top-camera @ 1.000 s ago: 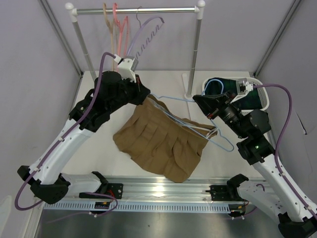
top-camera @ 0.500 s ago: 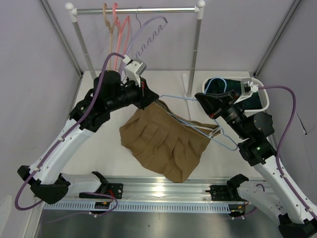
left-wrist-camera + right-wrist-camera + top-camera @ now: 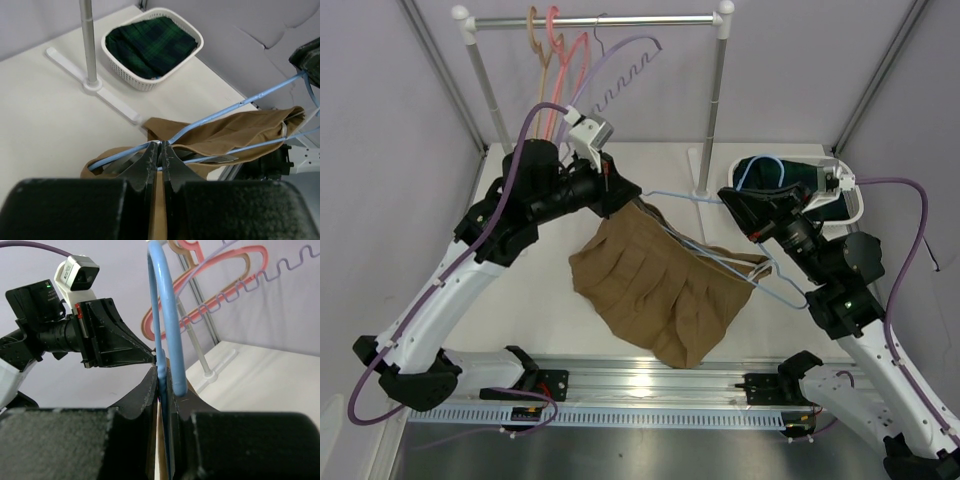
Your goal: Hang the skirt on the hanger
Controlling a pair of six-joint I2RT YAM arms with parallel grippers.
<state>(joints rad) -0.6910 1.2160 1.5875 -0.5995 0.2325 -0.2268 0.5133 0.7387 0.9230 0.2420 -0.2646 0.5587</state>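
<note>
The tan-brown skirt (image 3: 660, 290) hangs partly lifted over the table, its upper edge draped along the pale blue hanger (image 3: 672, 195). My left gripper (image 3: 623, 200) is shut on the skirt's upper corner where the hanger's arm crosses it. In the left wrist view the gripper (image 3: 161, 146) pinches tan cloth (image 3: 240, 130) with the blue hanger arm (image 3: 220, 113) at its tips. My right gripper (image 3: 735, 208) is shut on the hanger's hook. The right wrist view shows that gripper (image 3: 162, 374) clamped on the blue hook (image 3: 159, 305).
A clothes rail (image 3: 595, 20) at the back carries pink (image 3: 558, 50), tan and scalloped lavender (image 3: 620, 75) hangers. Its right post (image 3: 712, 110) stands on a white foot. A white basket (image 3: 852, 200) with dark green plaid cloth (image 3: 150, 45) sits far right.
My left gripper has risen and moved right, pulling the skirt's corner up along the hanger. The skirt has shifted right. My right gripper has moved slightly right with the hook.
</note>
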